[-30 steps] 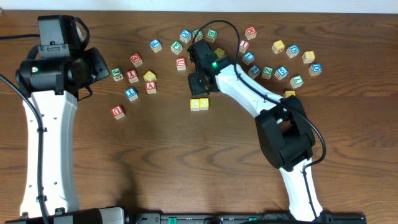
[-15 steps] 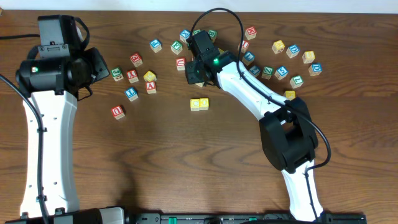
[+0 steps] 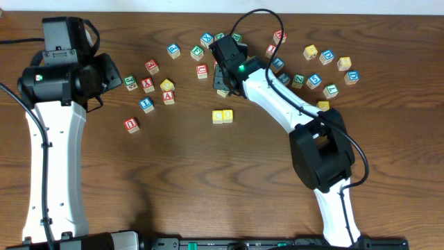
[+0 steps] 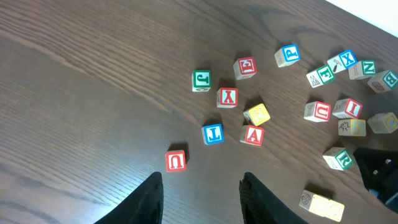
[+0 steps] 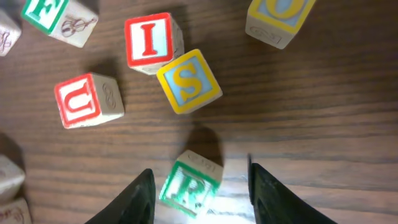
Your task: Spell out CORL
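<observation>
Now my right pincer [image 5: 200, 177] stands spread, green R cube [image 5: 186, 190] on the table [image 5: 323, 124] between its fingers. Two yellow cubes [image 3: 222, 116] sit touching nearby. Left pincer [image 4: 202, 186] spread too.

Left arm [image 3: 48, 153]: is stretching straight forward.
Left gripper [image 4: 200, 198]: is hanging empty, fingers parted.
Right arm [image 3: 277, 104]: is reaching forward-left.
Right gripper [image 5: 200, 177]: is pointing down, fingers apart.

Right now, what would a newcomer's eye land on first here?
The right gripper, jaws open, straddles the green R cube at the near edge of the scattered letter cubes. Next come the two yellow cubes, side by side on their own, nearer the robot than the scatter.
</observation>
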